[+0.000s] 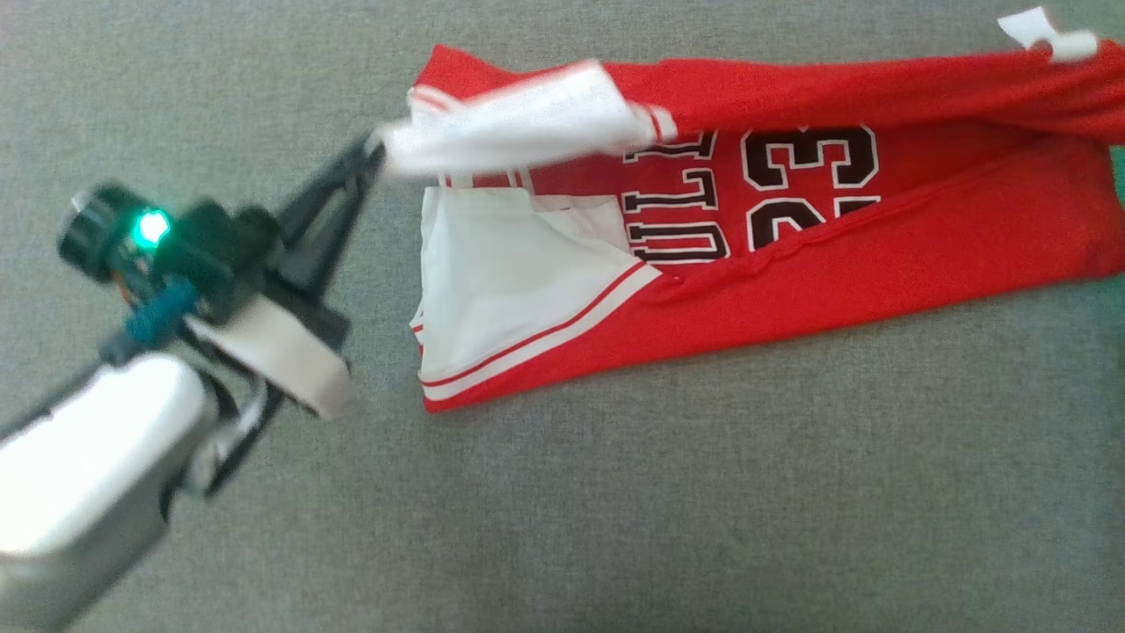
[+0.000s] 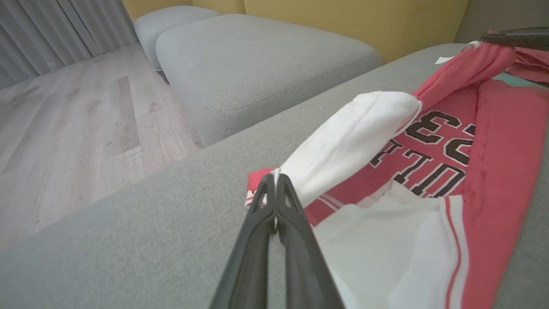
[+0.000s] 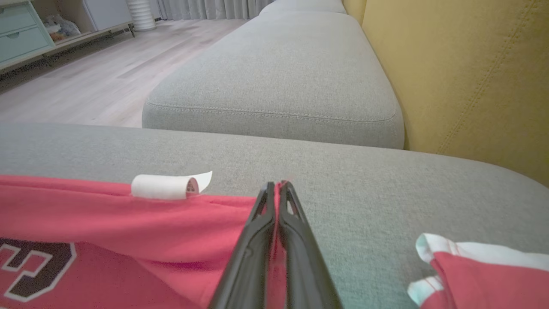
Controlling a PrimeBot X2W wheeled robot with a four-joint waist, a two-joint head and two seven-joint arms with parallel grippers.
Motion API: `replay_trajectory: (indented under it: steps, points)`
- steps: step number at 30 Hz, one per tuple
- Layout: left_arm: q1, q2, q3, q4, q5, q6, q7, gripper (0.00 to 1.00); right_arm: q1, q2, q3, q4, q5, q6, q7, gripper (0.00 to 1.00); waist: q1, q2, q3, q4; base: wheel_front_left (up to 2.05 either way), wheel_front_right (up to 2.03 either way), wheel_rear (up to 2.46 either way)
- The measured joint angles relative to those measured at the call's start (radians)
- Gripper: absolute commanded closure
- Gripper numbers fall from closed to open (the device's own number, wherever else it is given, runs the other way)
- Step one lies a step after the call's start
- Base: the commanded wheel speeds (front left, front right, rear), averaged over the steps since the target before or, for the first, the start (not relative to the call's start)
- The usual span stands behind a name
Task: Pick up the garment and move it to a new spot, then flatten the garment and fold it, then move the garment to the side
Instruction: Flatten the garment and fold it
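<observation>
Left end effector (image 2: 274,179) pinches garment (image 2: 433,169) on grey sofa (image 2: 128,240).

A second grey cushion (image 3: 279,77) sits beside the broad grey sofa seat (image 1: 615,527). A yellow backrest (image 3: 472,77) stands behind the seat, with wooden floor (image 2: 64,128) and grey curtains (image 2: 51,30) beyond.

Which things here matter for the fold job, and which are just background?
Job:
red jersey
left gripper and right gripper, both shut on it
grey cushion under it

Background:
neighbouring grey cushion
yellow backrest
wood floor
curtains
drawer unit
</observation>
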Motion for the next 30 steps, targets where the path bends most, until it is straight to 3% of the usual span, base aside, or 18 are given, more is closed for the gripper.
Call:
replay_trajectory:
  steps: [1,4,5,6,8,11,12,13,18,22,26,30]
  points:
    - [0.019,0.000,-0.003,-0.013,0.000,0.014,-0.005,1.00,0.011,0.000,-0.008,0.000,-0.010,0.000,0.000,0.98,0.0000,0.0000,-0.001,0.000,0.00,0.00,0.00]
    - [0.076,-0.002,-0.017,-0.041,-0.005,0.043,-0.026,1.00,0.039,0.007,-0.035,0.004,-0.037,0.000,-0.001,0.80,0.0000,0.0000,-0.002,0.002,0.00,0.00,0.00]
    - [0.093,-0.003,-0.021,-0.045,-0.011,0.053,-0.034,1.00,0.045,0.011,-0.045,0.008,-0.047,0.000,-0.005,0.66,0.0000,0.0000,-0.002,0.003,0.00,0.00,0.00]
    - [0.108,-0.006,-0.023,-0.046,-0.015,0.058,-0.042,1.00,0.052,0.015,-0.054,0.009,-0.057,0.000,-0.009,0.66,0.0001,0.0000,-0.003,0.005,0.00,0.00,0.00]
    - [0.132,-0.016,-0.029,-0.046,-0.019,0.063,-0.056,1.00,0.066,0.031,-0.087,0.020,-0.076,0.000,-0.010,0.00,0.0002,0.0000,-0.006,0.009,0.00,0.00,0.00]
    - [0.155,-0.046,-0.035,-0.030,-0.027,0.067,-0.084,0.98,0.099,0.049,-0.162,0.034,-0.100,0.000,-0.018,0.00,0.0002,0.0000,-0.014,0.017,0.00,0.00,0.00]
    - [0.161,-0.058,-0.038,-0.018,-0.031,0.071,-0.094,0.60,0.115,0.052,-0.186,0.034,-0.108,0.000,-0.018,0.00,0.0001,0.0000,-0.017,0.019,0.00,0.00,0.00]
    - [0.169,-0.073,-0.037,-0.006,-0.032,0.076,-0.108,0.00,0.134,0.058,-0.209,0.034,-0.119,0.000,-0.018,0.00,0.0002,0.0000,-0.021,0.021,0.00,0.00,0.00]
    - [0.207,-0.139,-0.030,0.050,-0.037,0.105,-0.188,0.00,0.240,0.100,-0.331,0.011,-0.172,0.000,-0.018,0.00,0.0001,0.0000,-0.042,0.026,0.00,0.00,0.00]
    - [0.268,-0.214,0.020,0.105,-0.014,0.187,-0.241,0.00,0.344,0.174,-0.469,-0.048,-0.231,0.000,-0.020,0.00,0.0001,0.0000,-0.070,0.028,0.00,0.00,0.00]
    - [0.352,-0.317,0.144,0.110,0.121,0.280,-0.247,0.00,0.434,0.259,-0.557,-0.093,-0.263,0.000,-0.020,0.00,0.0000,0.0000,-0.101,0.037,0.00,0.00,0.00]
    - [0.462,-0.412,0.245,0.087,0.284,0.312,-0.251,0.00,0.477,0.309,-0.632,-0.120,-0.301,0.000,-0.003,0.00,0.0000,0.0000,-0.128,0.061,0.00,0.00,0.00]
